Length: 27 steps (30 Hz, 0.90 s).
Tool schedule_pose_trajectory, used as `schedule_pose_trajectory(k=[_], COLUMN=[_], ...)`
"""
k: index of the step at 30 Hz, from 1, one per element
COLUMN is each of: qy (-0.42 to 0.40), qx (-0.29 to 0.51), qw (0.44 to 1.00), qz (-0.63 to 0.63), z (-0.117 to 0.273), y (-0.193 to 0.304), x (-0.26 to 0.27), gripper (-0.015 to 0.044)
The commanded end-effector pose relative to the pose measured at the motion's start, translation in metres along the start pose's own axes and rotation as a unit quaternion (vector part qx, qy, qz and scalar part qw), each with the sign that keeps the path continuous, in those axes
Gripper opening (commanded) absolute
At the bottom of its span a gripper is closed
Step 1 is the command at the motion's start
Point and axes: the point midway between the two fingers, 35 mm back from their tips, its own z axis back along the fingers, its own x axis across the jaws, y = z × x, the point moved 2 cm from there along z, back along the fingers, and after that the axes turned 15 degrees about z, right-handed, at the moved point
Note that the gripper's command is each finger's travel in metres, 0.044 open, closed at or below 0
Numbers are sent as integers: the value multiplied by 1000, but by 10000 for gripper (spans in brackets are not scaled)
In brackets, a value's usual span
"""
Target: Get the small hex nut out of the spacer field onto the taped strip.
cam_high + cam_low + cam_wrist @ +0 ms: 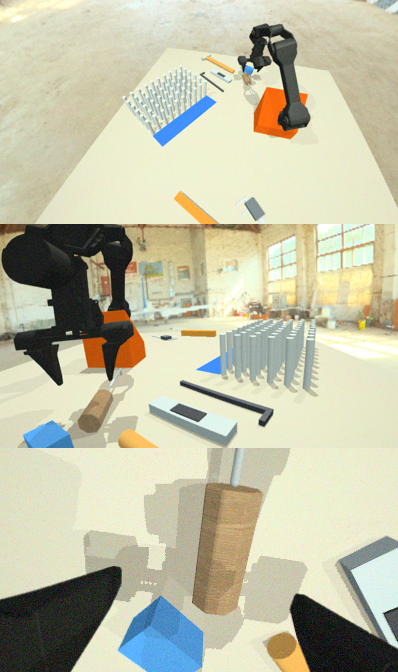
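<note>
My gripper (251,70) (84,381) (207,588) is open and empty, pointing down above the wooden handle (246,78) (96,410) (227,550) of a tool with a thin metal shaft (252,93) (115,380) (238,465). In the wrist view the handle lies between the two fingers, below them on the table. A black L-shaped bar (213,83) (223,396) lies beside the spacers. Many upright grey spacers (163,116) (308,364) stand in rows. The blue taped strip (185,120) (213,365) runs along their front. The hex nut cannot be made out.
A blue block (248,69) (49,437) (162,640) lies near the handle's end. A hammer (219,64), a grey bar with a dark patch (216,72) (165,408), an orange block (268,113) (130,351), an orange bar (194,207) (198,333) and a dark caliper-like thing (255,209) (166,337) also lie around.
</note>
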Motion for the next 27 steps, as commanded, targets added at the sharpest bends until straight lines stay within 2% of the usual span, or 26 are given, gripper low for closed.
schedule_pose_trajectory(k=[1, 14, 23, 27], qy=[0, 0, -104, -112], qx=[0, -8, -44, -47], qw=[1000, 1000, 993, 992], qz=[15, 15, 17, 17], z=[2, 2, 8, 8], y=[3, 2, -61, -66], x=[2, -10, -37, -38], gripper=[440, 440, 440, 440])
